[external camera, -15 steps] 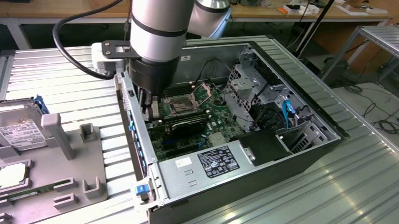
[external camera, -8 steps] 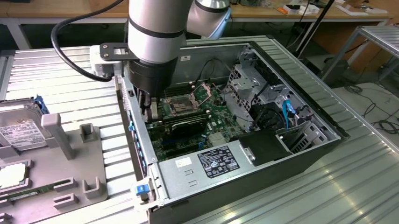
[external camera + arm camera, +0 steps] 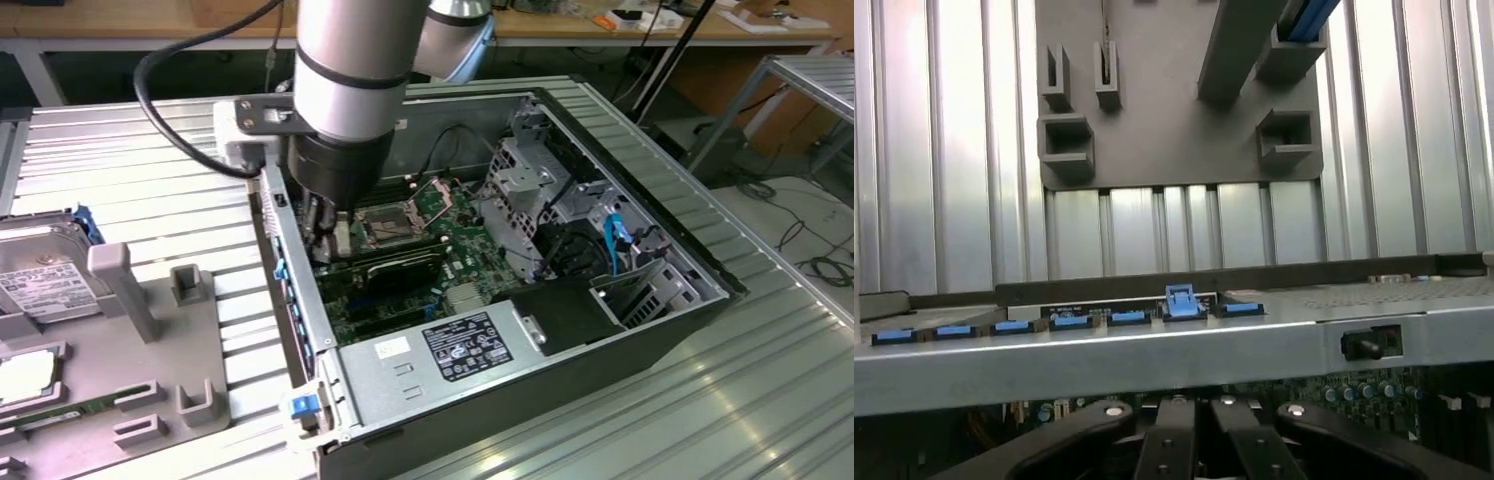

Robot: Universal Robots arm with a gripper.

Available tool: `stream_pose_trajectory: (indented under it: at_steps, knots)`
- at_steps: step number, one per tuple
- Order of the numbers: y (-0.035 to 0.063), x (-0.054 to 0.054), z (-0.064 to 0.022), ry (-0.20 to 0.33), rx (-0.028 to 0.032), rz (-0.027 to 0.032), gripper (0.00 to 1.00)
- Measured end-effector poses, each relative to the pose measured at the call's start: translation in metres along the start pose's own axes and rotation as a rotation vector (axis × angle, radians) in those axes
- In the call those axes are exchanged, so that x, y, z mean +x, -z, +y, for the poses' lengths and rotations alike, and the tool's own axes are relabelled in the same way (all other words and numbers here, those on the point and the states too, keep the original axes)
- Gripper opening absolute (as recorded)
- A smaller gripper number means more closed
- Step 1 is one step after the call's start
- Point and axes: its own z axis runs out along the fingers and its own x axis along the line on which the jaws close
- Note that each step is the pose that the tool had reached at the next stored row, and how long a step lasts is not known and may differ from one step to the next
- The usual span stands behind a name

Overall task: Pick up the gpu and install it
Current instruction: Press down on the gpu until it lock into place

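A: Where's the gpu (image 3: 400, 268) right now?

B: Down inside the open computer case (image 3: 641, 330), a dark card lying across the motherboard (image 3: 461, 255), with its end toward the rear wall. The arm (image 3: 350, 90) reaches in right at that end.

A: And the jaws?

B: Closed, tips drawn together just above the board. I can't tell whether they pinch the card's edge or only sit against it.

A: So what makes this step go well?

B: My judgement: keep the card square to its slot and press straight down, no twist. The bracket end has to line up with the rear opening by the blue latches (image 3: 1182, 300), or it will jam. A tilted card risks a bent connector.

A: Anything on the worktop (image 3: 747, 400) in the way?

B: No, the grey fixture (image 3: 174, 330) and hard drive (image 3: 40, 285) sit well apart
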Motion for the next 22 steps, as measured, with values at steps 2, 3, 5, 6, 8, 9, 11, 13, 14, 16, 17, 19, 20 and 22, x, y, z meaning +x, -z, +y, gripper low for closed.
stream_pose_trajectory:
  at_steps: [2, 3, 5, 6, 8, 9, 11, 13, 14, 16, 17, 19, 20, 22]
  knots:
    - [0.0006, 0.000, -0.0045, 0.000, -0.0044, 0.0002, 0.11]
    - [0.0011, 0.000, -0.0067, 0.000, -0.0054, 0.0001, 0.11]
    - [0.0015, -0.001, -0.0119, 0.000, -0.0066, -0.0010, 0.11]
    - [0.0018, -0.001, -0.0146, 0.000, -0.0068, -0.0018, 0.11]
    - [0.0026, -0.001, -0.0222, 0.000, -0.0074, -0.0071, 0.11]
    - [0.0033, -0.002, -0.0317, 0.001, -0.0073, -0.0097, 0.11]
    - [0.0037, -0.002, -0.0388, 0.003, -0.0019, -0.0097, 0.11]
    - [0.0034, -0.002, -0.0421, 0.007, 0.0053, -0.0098, 0.11]
    - [0.0032, -0.003, -0.0435, 0.010, 0.0089, -0.0097, 0.11]
    - [0.0026, -0.003, -0.0463, 0.018, 0.0169, -0.0095, 0.11]
    - [0.0025, -0.003, -0.0475, 0.022, 0.0202, -0.0092, 0.11]
    - [0.0020, -0.003, -0.0501, 0.030, 0.0281, -0.0091, 0.11]
    - [0.0018, -0.003, -0.0514, 0.033, 0.0320, -0.0090, 0.11]
    - [0.0014, -0.003, -0.0537, 0.039, 0.0387, -0.0089, 0.11]
